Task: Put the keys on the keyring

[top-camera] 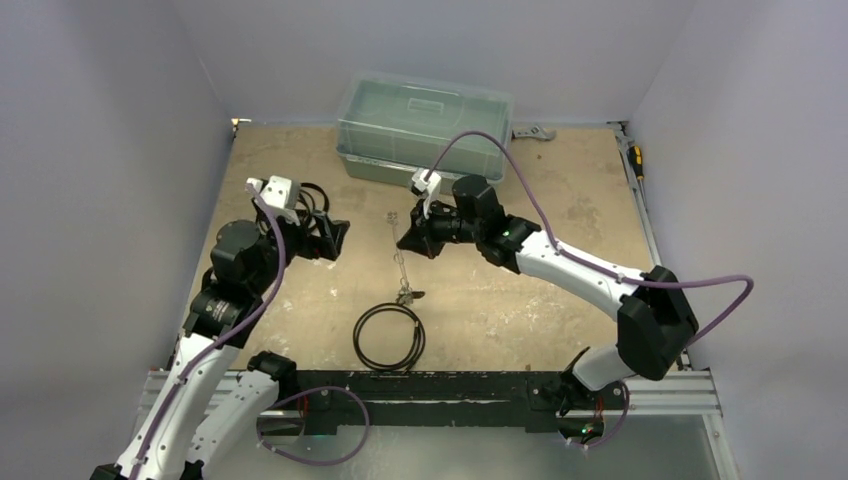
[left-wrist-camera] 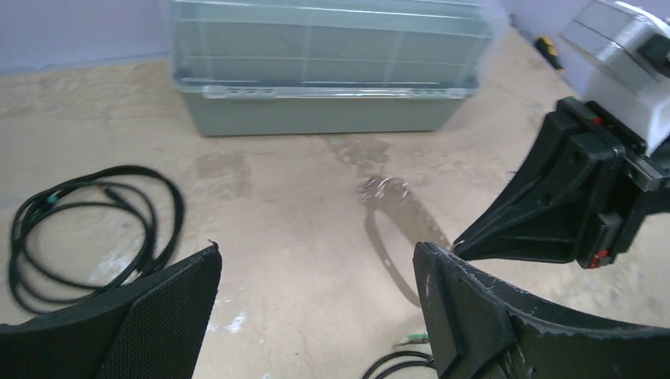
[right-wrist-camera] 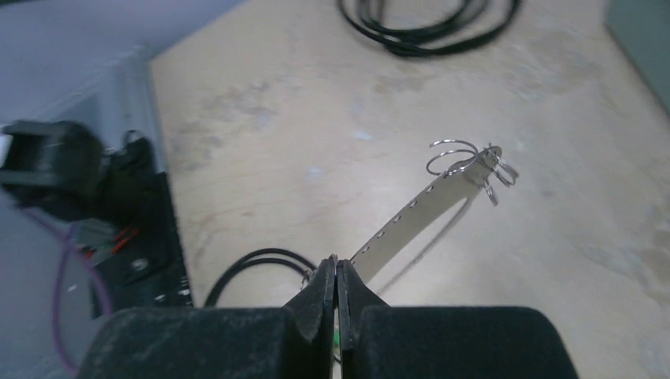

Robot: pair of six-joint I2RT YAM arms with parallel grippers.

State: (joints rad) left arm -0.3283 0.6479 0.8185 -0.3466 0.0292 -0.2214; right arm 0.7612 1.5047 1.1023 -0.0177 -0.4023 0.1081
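Note:
My right gripper (top-camera: 404,241) (right-wrist-camera: 337,264) is shut on the keyring (top-camera: 399,265), a thin silvery loop seen edge-on. In the right wrist view it reads as a flat silvery band (right-wrist-camera: 411,213) with small holes, ending in a few small wire rings (right-wrist-camera: 466,160). Those rings also show in the left wrist view (left-wrist-camera: 383,187). The keys (top-camera: 408,295) hang at the loop's near end, just above the black hoop. Their bright-green piece (left-wrist-camera: 411,340) shows by my left finger. My left gripper (top-camera: 336,238) (left-wrist-camera: 316,257) is open and empty, left of the keyring.
A plain black hoop (top-camera: 390,337) lies near the table's front edge. A coiled black cable (top-camera: 312,196) (left-wrist-camera: 87,229) lies behind the left gripper. A clear lidded box (top-camera: 424,127) stands at the back, with a grey spanner (top-camera: 530,132) beside it and a screwdriver (top-camera: 635,160) at the right edge.

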